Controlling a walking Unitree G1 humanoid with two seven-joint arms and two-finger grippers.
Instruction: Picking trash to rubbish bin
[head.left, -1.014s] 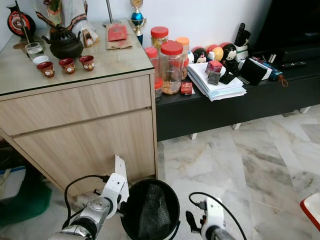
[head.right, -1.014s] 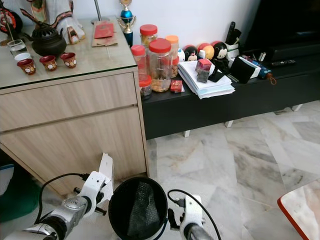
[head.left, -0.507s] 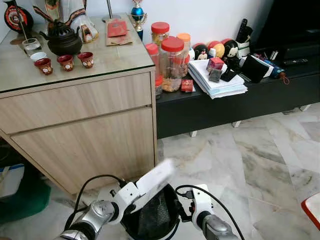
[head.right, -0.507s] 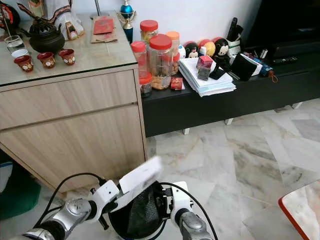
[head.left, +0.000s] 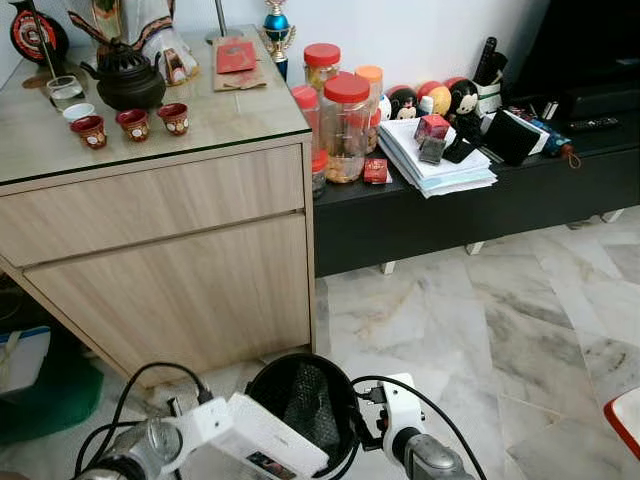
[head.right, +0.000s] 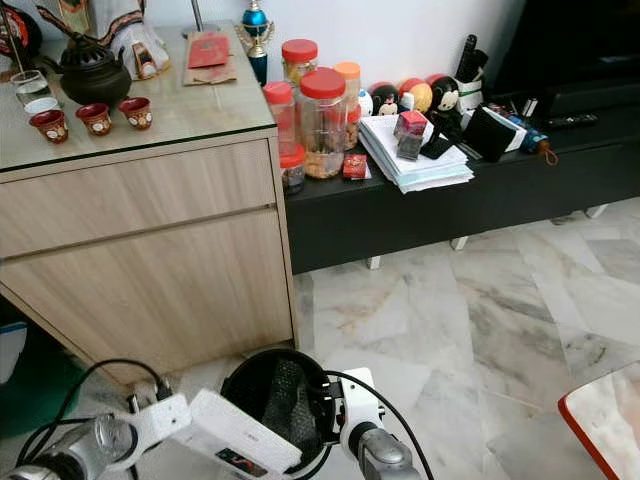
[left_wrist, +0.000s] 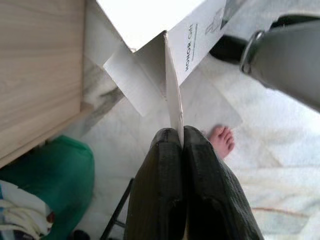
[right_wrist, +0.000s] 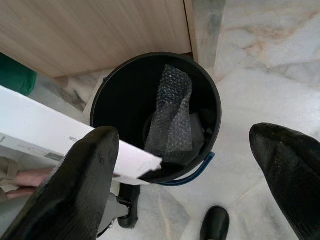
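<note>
A black round rubbish bin (head.left: 300, 385) stands on the marble floor in front of the wooden cabinet, with bubble wrap (right_wrist: 172, 112) inside it. My left gripper (left_wrist: 181, 136) is shut on a flap of a flat white cardboard box (head.left: 272, 447). The box lies tilted across the bin's near rim, its far end over the opening. My right gripper (right_wrist: 184, 135) hangs open just above the bin's right side, its fingers (right_wrist: 87, 185) spread wide with nothing between them. In the left eye view that right gripper (head.left: 372, 428) sits against the bin's right rim.
The wooden cabinet (head.left: 170, 250) with tea ware on top rises right behind the bin. A low black bench (head.left: 480, 205) carries jars and papers to the right. A green bag (head.left: 55, 395) lies at the left. A person's bare foot (left_wrist: 221, 140) is on the floor nearby.
The white box went from upright at the bin's left, to swung over the bin, to lying low across its near rim. My right gripper moved in against the bin's right side.
</note>
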